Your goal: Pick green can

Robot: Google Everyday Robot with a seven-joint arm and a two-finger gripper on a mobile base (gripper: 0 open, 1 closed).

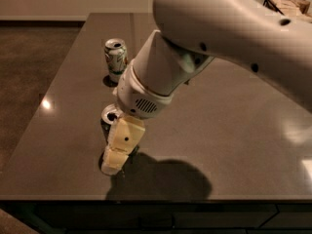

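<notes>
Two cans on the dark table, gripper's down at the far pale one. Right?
Not quite. The camera view does show two cans on the dark table, but the gripper is down at the near one, the green can, and covers most of it. The pale can stands farther back, apart from the gripper.
</notes>
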